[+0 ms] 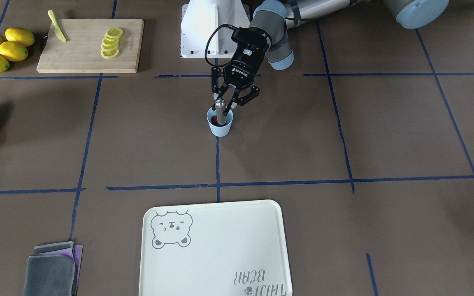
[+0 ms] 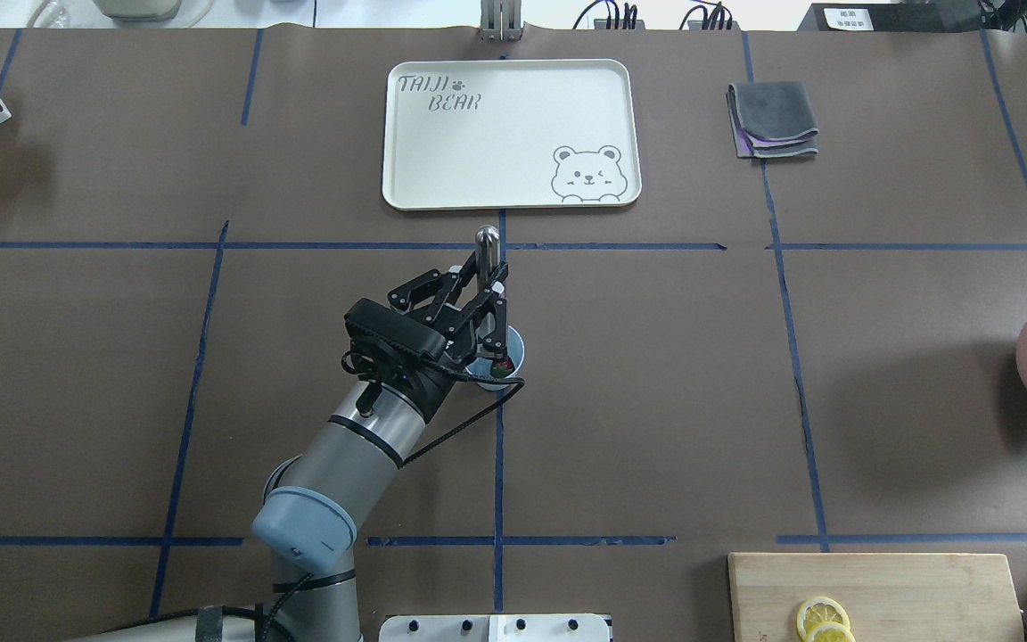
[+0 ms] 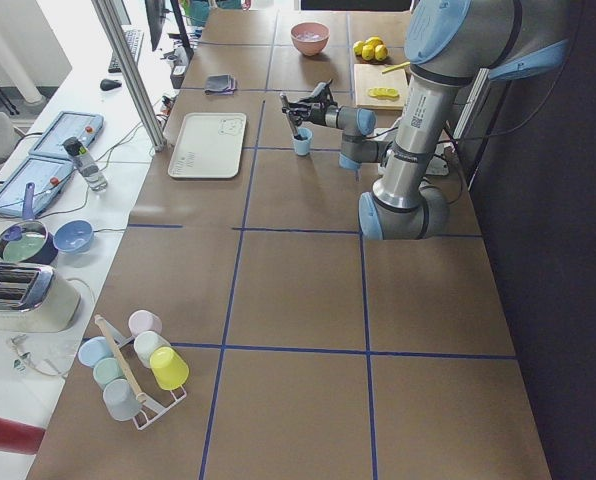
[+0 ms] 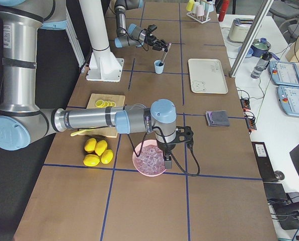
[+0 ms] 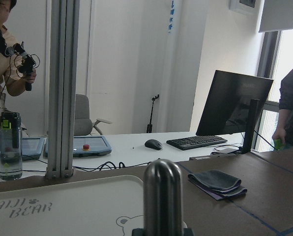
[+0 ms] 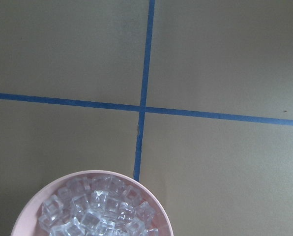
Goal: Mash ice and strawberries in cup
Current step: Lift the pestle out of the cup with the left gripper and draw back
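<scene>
The pale blue cup [image 1: 220, 128] stands at the table's middle, also in the overhead view [image 2: 514, 350]. A red strawberry [image 1: 213, 121] lies inside it against the wall. I cannot make out ice in the cup. My left gripper [image 1: 223, 102] is just above the cup's rim, shut on a metal muddler [image 1: 219, 110] whose lower end stands in the cup. The muddler's rounded top [image 5: 162, 194] shows at the bottom centre of the left wrist view. My right gripper [image 4: 165, 161] hangs over a pink bowl [image 4: 148, 170] of ice cubes [image 6: 97, 211]; it is open.
A white bear tray [image 2: 511, 134] lies beyond the cup. A folded grey cloth [image 2: 772, 119] is at the far right. A cutting board [image 1: 91, 45] holds lemon slices [image 1: 111, 43] and a yellow knife [image 1: 57, 31], with whole lemons [image 1: 4, 48] beside it. A cup rack [image 3: 133, 372] stands at the left end.
</scene>
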{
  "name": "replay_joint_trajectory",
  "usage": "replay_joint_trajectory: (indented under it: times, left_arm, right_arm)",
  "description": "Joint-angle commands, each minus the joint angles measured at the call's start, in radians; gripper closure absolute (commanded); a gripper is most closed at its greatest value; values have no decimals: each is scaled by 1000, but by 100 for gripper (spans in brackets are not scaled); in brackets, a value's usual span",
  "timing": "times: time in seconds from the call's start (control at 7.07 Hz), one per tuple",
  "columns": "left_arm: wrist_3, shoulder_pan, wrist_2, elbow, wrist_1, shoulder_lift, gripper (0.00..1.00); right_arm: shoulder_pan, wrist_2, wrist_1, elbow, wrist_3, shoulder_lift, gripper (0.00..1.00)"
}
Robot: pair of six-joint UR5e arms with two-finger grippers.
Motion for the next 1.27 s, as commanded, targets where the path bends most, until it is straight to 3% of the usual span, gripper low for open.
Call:
replay_joint_trajectory:
  times: [0.0,0.42,0.71,0.99,1.13]
  left_arm:
    - [9,-9,-3,-59,7,2,100]
    - [12,-49,-12,-191,44,22,100]
    - [-39,-113,-67,-213,58,25,100]
    - [-246,-257,-243,-212,124,101,100]
    - [-344,-352,-378,-212,165,140,100]
  right_arm:
    - [0,1,2,-1,1,0,0]
    - [0,1,3,-1,0,-3,0]
    - [0,4,5,-26,0,-2,0]
    - [0,4,5,-27,0,-3,0]
    - [0,5,5,-25,1,-2,0]
